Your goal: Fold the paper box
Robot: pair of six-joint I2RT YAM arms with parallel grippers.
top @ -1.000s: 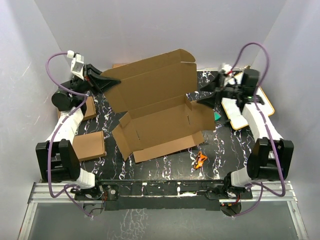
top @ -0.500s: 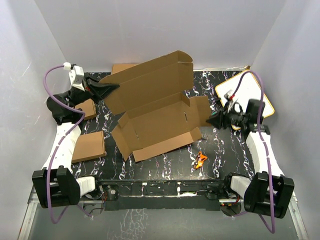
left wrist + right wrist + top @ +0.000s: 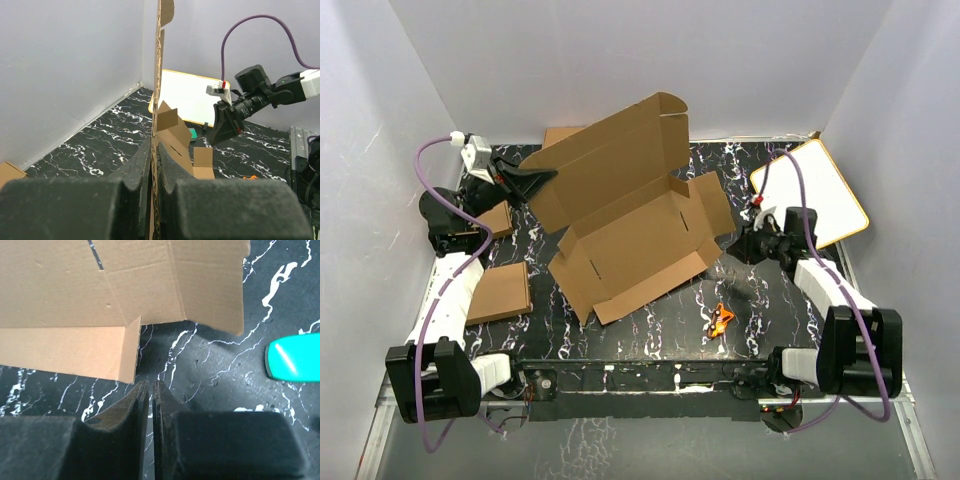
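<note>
Your left end effector (image 3: 546, 176) is clamped on the left edge of the paper box (image 3: 630, 225). In the left wrist view the cardboard runs edge-on between its 2 fingers (image 3: 135, 167). That grip props the big lid panel up off the bench (image 3: 770, 310) while the base and front flap lie flat, so I judge the lid's left edge is the part in hand.

The box sits mid-bench, skewed, with its right side flap (image 3: 715, 205) nearest your right end effector (image 3: 733, 243). That one is drawn almost together with nothing between the jaws. It hovers over bare bench just beside the cardboard, so you have no hold there. You would likely need to spread it before taking a flap. The small cardboard boxes (image 3: 498, 290) on the left lie apart from the work.
</note>
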